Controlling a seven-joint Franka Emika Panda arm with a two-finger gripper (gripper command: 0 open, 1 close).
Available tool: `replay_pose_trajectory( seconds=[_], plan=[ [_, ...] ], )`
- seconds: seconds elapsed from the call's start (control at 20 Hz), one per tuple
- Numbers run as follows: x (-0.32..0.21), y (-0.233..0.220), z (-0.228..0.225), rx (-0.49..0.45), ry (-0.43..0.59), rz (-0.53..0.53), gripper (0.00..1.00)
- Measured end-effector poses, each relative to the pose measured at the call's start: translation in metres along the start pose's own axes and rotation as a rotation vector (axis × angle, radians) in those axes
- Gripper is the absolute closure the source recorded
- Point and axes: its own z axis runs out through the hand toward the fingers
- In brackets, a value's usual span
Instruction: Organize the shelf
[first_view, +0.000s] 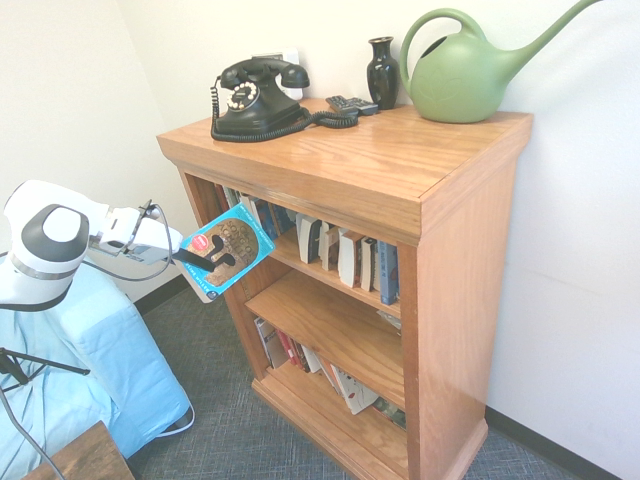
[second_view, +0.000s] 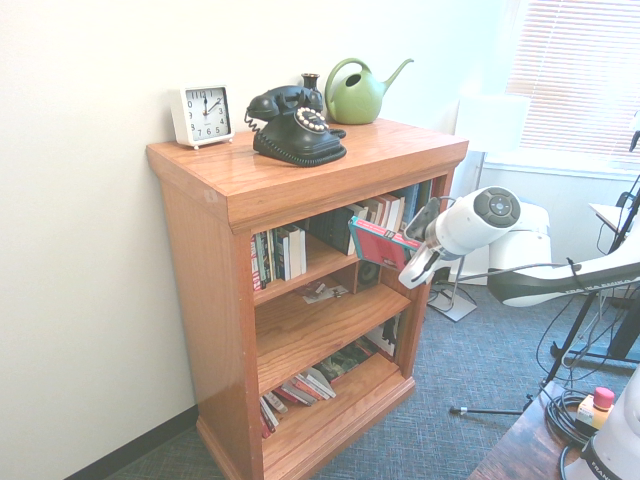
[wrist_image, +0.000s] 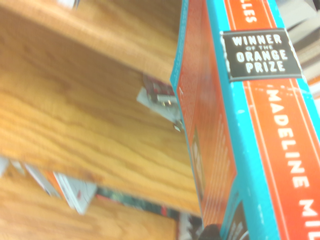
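- Gripper (first_view: 196, 262) clenched on a book (first_view: 227, 248), dark fingers (first_view: 208, 264) pinching its lower edge, wrist angled downward.
- Book: teal cover with a gold helmet design and a red round sticker; tilted, sticking out ahead of the gripper toward the shelf (first_view: 440, 190).
- In the wrist view, book's (wrist_image: 250, 130) spine close up: teal and orange, black label reading "WINNER OF THE ORANGE PRIZE", part of the name "MADELINE".
- Shelf directly ahead of the gripper, standing against the white wall; book's far edge just at the open front, level with the top row of books (first_view: 345, 252).
- Seen from the other side: gripper (second_view: 418, 262) beside the front corner of the shelf (second_view: 200, 260), red-backed book (second_view: 382, 243) reaching in front of the upper compartment.
- Middle board (wrist_image: 75, 115) just beyond and below the gripper, mostly bare, a small packet (wrist_image: 159, 95) lying on it.
- Bottom compartment well below the gripper: leaning books (second_view: 300, 390).
- Above the gripper, on the shelf top: black phone (first_view: 258, 98), dark vase (first_view: 382, 72), green watering can (first_view: 470, 68), small dark remote (first_view: 352, 104).
- White clock (second_view: 201, 115) at the top's far end, well apart from the gripper.
- Light blue cloth (first_view: 80, 360) under the arm, behind the gripper.
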Motion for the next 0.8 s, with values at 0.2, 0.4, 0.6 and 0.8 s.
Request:
replay_pose_trajectory(
  seconds=[0.2,0.4,0.6,0.8],
  plan=[
    [0.006,-0.007,0.022,0.062,-0.029,0.018,1.0],
    [0.001,-0.022,0.036,0.106,-0.058,0.022,1.0],
    [-0.004,-0.031,0.049,0.127,-0.103,0.057,1.0],
    [0.001,-0.039,0.056,0.154,-0.129,0.106,1.0]
  ],
)
